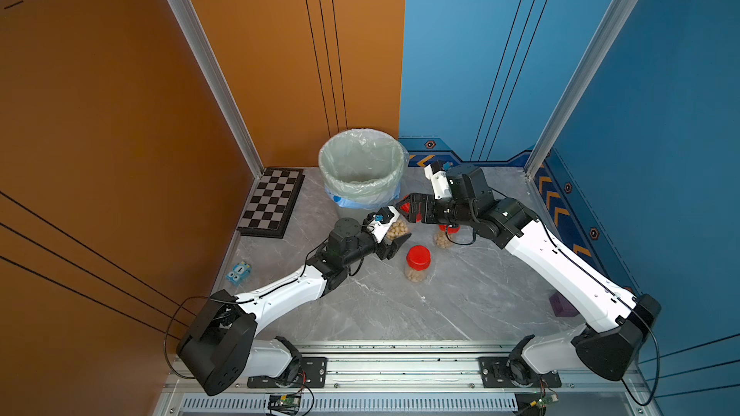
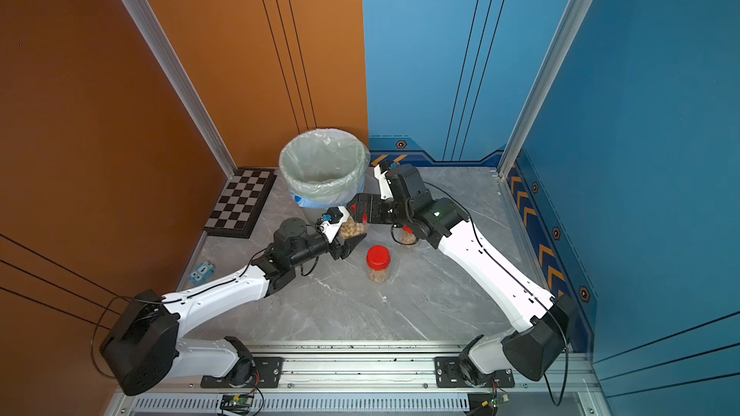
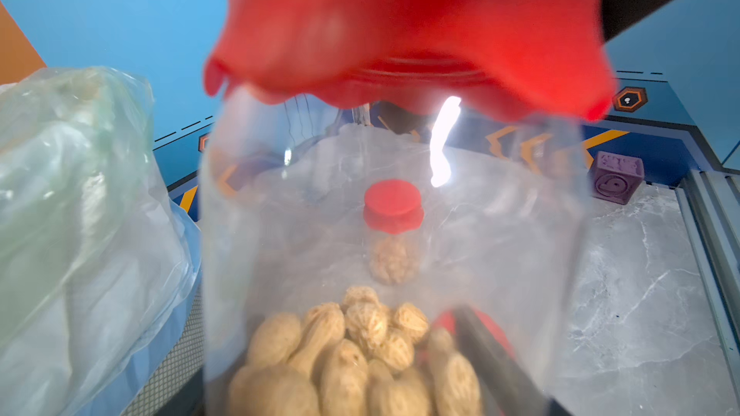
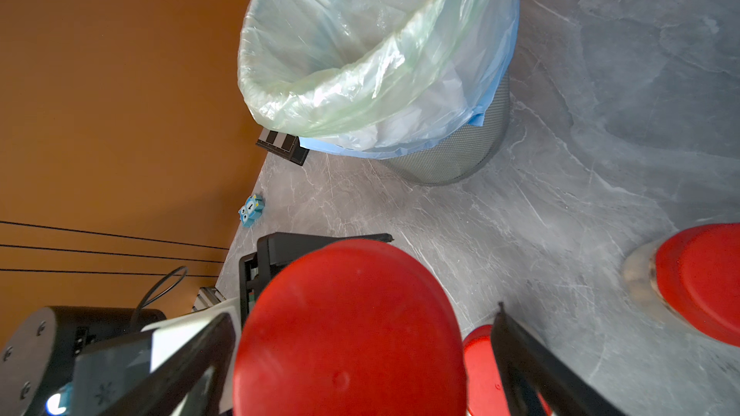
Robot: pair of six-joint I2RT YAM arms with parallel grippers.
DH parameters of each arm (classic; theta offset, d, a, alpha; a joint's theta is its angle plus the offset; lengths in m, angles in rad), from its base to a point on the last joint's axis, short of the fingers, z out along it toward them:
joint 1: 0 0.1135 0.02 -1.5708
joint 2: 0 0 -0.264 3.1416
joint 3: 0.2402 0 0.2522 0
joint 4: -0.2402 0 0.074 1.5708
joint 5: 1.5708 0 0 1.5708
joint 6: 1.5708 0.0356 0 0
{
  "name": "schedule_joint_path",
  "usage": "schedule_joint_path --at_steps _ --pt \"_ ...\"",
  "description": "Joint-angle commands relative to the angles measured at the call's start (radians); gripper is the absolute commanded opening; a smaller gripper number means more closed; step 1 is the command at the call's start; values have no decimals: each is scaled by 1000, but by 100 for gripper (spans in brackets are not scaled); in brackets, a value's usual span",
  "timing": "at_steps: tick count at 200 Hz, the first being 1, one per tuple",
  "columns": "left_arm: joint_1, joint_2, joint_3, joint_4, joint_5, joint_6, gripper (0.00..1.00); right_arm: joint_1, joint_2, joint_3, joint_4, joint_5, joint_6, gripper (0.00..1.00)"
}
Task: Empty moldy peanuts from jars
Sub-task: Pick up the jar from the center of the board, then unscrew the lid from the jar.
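Observation:
My left gripper (image 1: 394, 230) is shut on a clear jar (image 1: 396, 228) of moldy peanuts (image 3: 352, 354), holding it tilted in front of the bin. Its red lid (image 4: 348, 334) points at my right gripper (image 1: 407, 210), which is open. The right gripper's fingers (image 4: 520, 354) stand either side of the lid with gaps. A second jar (image 1: 417, 262) stands upright on the table nearby, lid on. A third jar (image 1: 443, 238) sits partly hidden under the right arm. In both top views the held jar (image 2: 352, 230) shows peanuts inside.
A mesh bin (image 1: 324, 162) lined with a pale bag stands at the back, just beyond the held jar. A chessboard (image 1: 272, 202) lies at the back left, a small blue toy (image 1: 238, 272) by the left wall, and a purple block (image 1: 560, 306) at the right.

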Motion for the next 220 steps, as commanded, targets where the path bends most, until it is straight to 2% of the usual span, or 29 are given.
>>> schedule_joint_path --at_steps 1,38,68,107,124,159,183,220 --pt "-6 -17 -10 6 10 18 58 2 -16 33 35 -49 -1 100" --pt "-9 -10 -8 6 14 26 58 5 -8 45 34 -39 3 100" --pt "-15 -20 -20 6 -2 36 58 -36 -18 73 -16 -28 22 100" --pt "-27 -42 -39 5 -46 70 58 -103 10 177 -226 -36 80 94" --pt "-33 -48 -44 5 -68 85 58 -139 14 210 -267 -75 113 89" --pt "-49 -55 -46 5 -126 131 59 -167 68 276 -405 -210 168 86" --pt "-61 -51 -42 5 -148 155 59 -172 89 276 -417 -290 218 84" --pt "-70 -50 -55 5 -174 180 59 -170 126 353 -497 -320 234 82"
